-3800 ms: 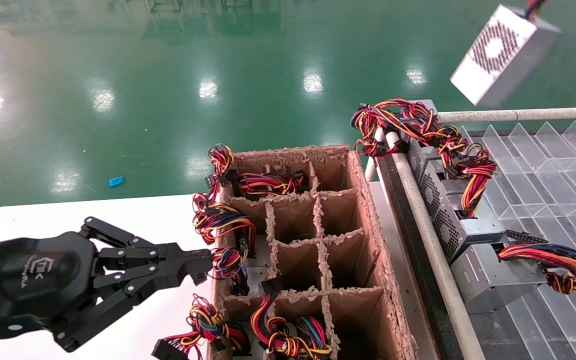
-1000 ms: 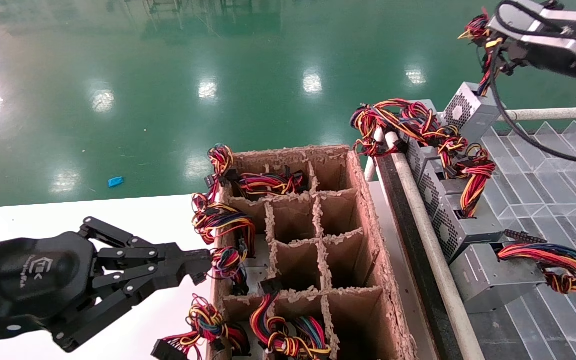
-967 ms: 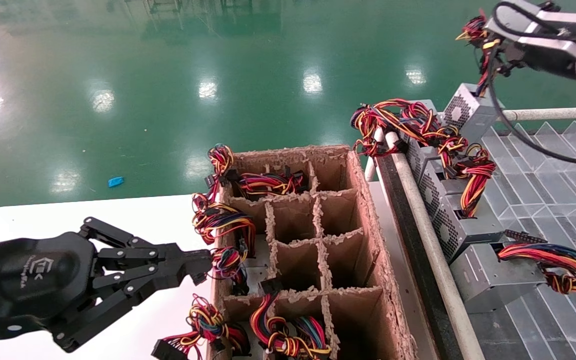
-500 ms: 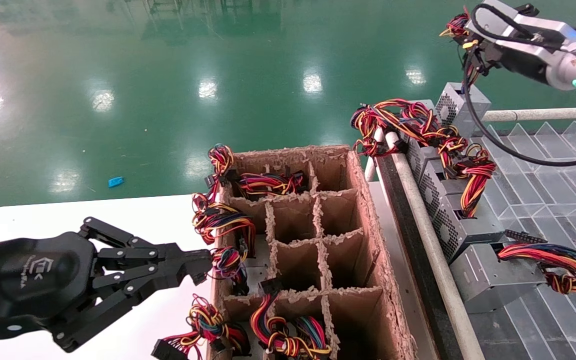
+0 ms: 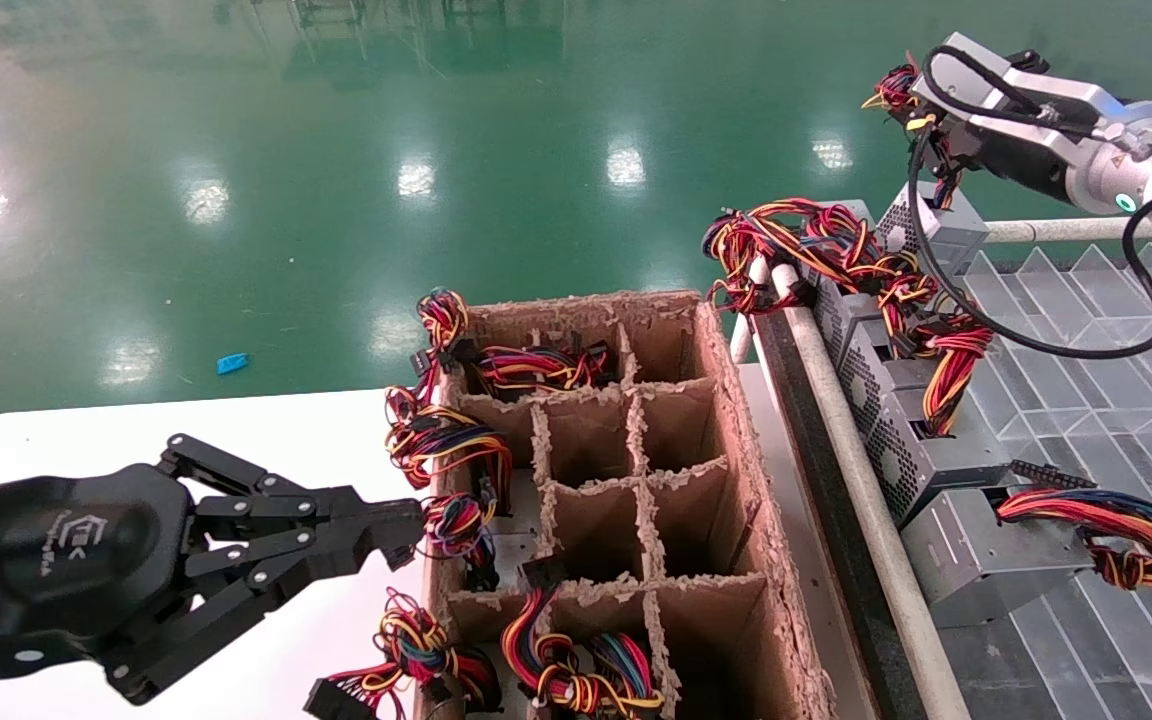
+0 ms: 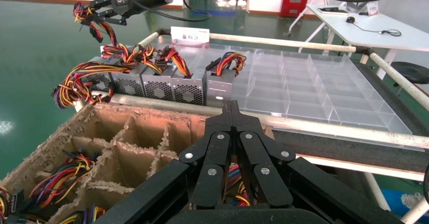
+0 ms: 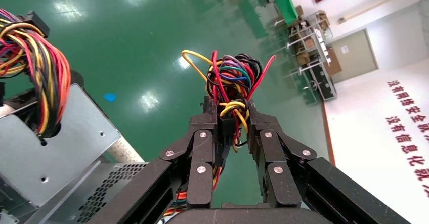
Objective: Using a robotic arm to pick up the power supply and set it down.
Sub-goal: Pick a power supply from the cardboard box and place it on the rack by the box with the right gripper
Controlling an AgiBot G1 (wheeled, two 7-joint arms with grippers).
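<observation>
Several grey boxes [image 5: 896, 420] beside power supply [image 5: 936, 225].

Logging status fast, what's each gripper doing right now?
Left gripper: shut, holding nothing, beside the cardboard box.
Right gripper: shut on the power supply wire bundle.

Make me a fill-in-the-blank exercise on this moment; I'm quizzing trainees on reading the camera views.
1. The right gripper is shut on the power supply's ____ bundle.
2. The power supply sits at the far end of the row of grey boxes on the clear ____ tray.
3. The left gripper is parked beside the ____ divider box, fingers shut.

Missing words: wire; plastic; cardboard
</observation>
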